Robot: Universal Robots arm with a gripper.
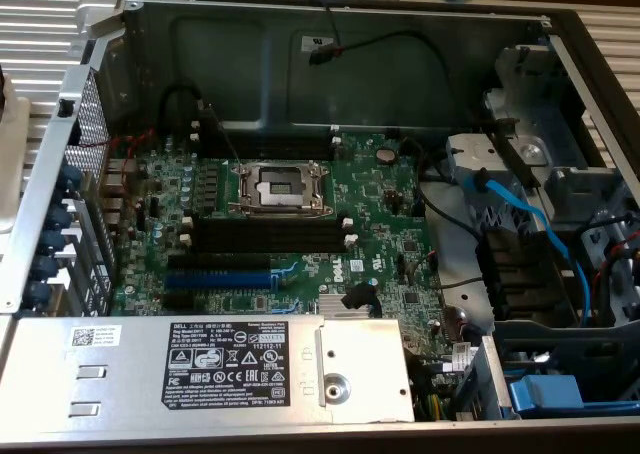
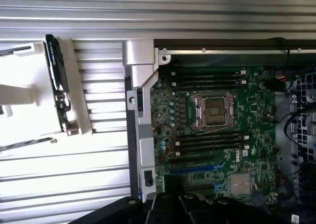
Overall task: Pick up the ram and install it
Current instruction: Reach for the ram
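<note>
The ribbed silver counter (image 2: pixel 64 184) holds an open computer box (image 1: pixel 250 64). The ram (image 2: pixel 58 83) sits in a white holder (image 2: pixel 29 95) beside the box. My claw (image 2: pixel 180 204) is squeezed together, not touching it.

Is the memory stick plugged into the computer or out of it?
Out. The ram sits in a white holder outside the case; the black slots look empty.
</note>
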